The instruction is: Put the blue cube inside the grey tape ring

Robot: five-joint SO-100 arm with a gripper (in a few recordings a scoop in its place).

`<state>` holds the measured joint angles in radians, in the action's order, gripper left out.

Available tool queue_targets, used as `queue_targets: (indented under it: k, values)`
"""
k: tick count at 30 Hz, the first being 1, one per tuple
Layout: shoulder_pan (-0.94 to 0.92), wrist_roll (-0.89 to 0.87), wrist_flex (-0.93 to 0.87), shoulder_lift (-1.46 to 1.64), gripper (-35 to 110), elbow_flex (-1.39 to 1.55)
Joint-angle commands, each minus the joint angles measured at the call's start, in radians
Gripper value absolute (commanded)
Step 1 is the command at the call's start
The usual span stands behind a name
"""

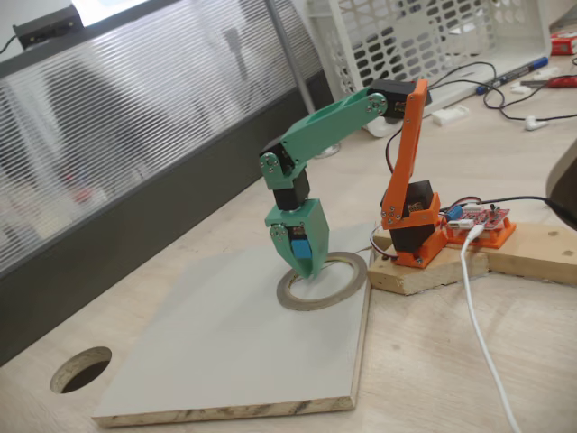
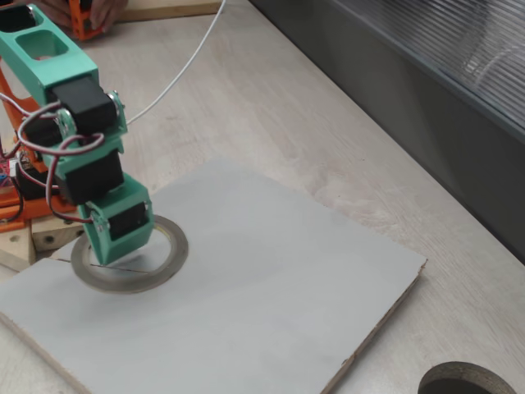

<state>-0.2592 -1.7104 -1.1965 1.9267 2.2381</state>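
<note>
**Blue cube held over the tape ring**

On a pale wooden table [image 1: 433, 361] lies a white board [image 1: 225, 352] with a raw chipboard edge, and the green pincer [image 1: 302, 262] points down over its far corner. Directly beneath the pincer sits the grey tape ring [image 1: 338, 290], flat on the board; the fingertips reach down inside the hoop. The pincer is clenched on the blue cube [image 1: 297, 246], which shows as a bright patch between the green fingers, just above the ring's opening. In the other fixed view the pincer [image 2: 115, 246] covers the cube, and the ring [image 2: 164, 263] curves around it.

Beside the pincer, the orange arm base [image 1: 410, 225] stands on a wooden block [image 1: 523, 248], with a red circuit board [image 1: 482, 225] beside it and a white cable [image 1: 478, 316] trailing across the table. Across from the pincer, past the board's edge, a round hole [image 1: 81, 368] is cut through the tabletop. A ribbed translucent panel [image 1: 135, 117] on a dark frame runs along the table's edge, and a white lattice basket [image 1: 424, 36] stands further back. No writing can be read.
</note>
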Motion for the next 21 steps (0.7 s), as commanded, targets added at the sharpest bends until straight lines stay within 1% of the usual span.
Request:
queue_targets:
  k: [1, 5, 12, 15, 18, 21]
  values:
    - [0.009, -0.011, -0.018, 0.041, 0, 0.029]
    - [0.009, -0.014, -0.018, 0.043, 3, 0.02]
    - [0.008, -0.017, -0.026, 0.043, 29, 0.02]
    - [0.008, -0.018, -0.091, 0.029, 36, 0.018]
    - [0.008, -0.018, -0.121, 0.028, 40, 0.018]
    - [0.008, -0.018, -0.127, 0.029, 40, 0.017]
